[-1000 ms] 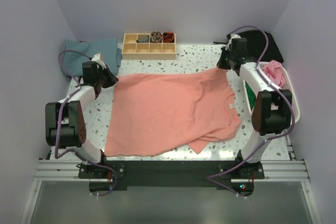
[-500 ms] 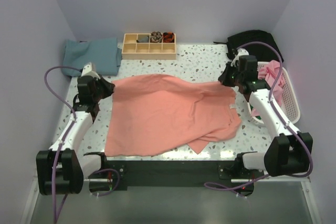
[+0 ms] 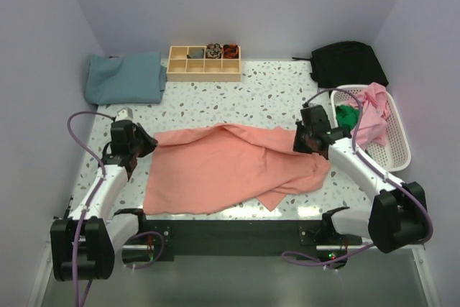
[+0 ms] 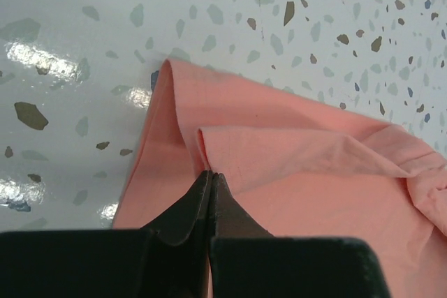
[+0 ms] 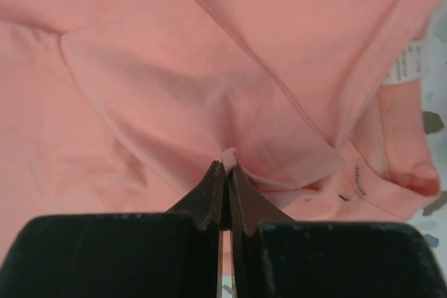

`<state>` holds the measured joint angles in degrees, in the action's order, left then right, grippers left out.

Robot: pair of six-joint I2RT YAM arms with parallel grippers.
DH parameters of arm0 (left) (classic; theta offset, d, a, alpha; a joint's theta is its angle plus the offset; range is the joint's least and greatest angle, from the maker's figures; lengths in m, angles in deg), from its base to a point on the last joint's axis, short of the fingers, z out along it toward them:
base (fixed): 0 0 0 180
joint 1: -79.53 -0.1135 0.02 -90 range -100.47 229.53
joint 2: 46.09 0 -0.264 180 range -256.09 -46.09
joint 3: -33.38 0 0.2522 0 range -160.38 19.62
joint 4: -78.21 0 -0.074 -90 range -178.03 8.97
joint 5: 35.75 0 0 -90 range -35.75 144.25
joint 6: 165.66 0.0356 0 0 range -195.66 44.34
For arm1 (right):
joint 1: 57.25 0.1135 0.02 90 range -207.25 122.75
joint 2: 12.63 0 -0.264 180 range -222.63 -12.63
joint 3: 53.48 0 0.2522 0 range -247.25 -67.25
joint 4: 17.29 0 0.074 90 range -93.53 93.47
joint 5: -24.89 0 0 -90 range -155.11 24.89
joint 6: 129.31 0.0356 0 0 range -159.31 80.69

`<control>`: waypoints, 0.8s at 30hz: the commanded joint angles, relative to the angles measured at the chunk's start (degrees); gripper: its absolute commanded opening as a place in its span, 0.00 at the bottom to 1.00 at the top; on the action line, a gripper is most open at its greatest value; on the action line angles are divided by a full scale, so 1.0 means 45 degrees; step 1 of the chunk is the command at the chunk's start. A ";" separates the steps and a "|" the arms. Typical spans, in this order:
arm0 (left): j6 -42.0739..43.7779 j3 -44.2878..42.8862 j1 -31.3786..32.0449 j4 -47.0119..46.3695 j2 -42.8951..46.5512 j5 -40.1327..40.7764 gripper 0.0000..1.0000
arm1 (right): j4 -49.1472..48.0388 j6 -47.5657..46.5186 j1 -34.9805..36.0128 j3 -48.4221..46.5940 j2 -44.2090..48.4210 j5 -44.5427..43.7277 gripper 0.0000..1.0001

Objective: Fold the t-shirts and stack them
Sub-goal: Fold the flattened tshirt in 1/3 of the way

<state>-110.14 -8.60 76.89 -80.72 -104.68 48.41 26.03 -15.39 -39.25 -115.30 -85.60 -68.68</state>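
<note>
Salmon-pink t-shirt (image 3: 223,174) is lying across the table's (image 3: 237,98) near half, long axis running left to right. Left pincer (image 3: 147,143) is clamping its far-left corner, right pincer (image 3: 300,141) is pinching its far-right fold; its near edge is lying toward the arms' bases.

legible text: none | neck tag (image 5: 404,66) of t-shirt (image 5: 174,88): print blurred

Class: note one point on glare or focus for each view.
Top external: evenly lit, sheen on the near edge of the speckled terrazzo tabletop. Left wrist: white glare patches on it, left fingers soft-edged. Right wrist: no glare, salmon-pink cotton t-shirt slightly soft.
</note>
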 commanded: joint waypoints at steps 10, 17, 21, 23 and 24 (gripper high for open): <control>0.0475 -0.1988 -0.0839 0.1520 -0.0651 0.2335 0.00 | 0.0678 0.2067 -0.0464 -0.0141 0.0808 -0.5866 0.00; 0.0416 -0.2222 -0.1425 0.1482 -0.1336 0.2317 0.00 | 0.0542 0.1424 -0.1262 -0.1001 -0.0073 -0.5811 0.00; 0.0455 -0.3275 -0.1563 0.1734 -0.2133 0.2101 0.00 | 0.0714 0.1090 -0.1675 -0.2636 -0.1067 -0.5612 0.00; 0.0455 -0.3901 -0.1563 0.1716 -0.2487 0.1906 0.00 | 0.0736 0.1090 -0.1734 -0.3225 -0.1575 -0.5651 0.00; 0.0455 -0.4116 -0.1563 0.1696 -0.2933 0.1866 0.00 | 0.0774 0.1187 -0.1754 -0.3905 -0.2080 -0.5516 0.00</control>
<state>-109.07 -20.60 70.97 -70.99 -114.56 55.71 29.86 -8.94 -46.09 -124.19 -90.61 -91.06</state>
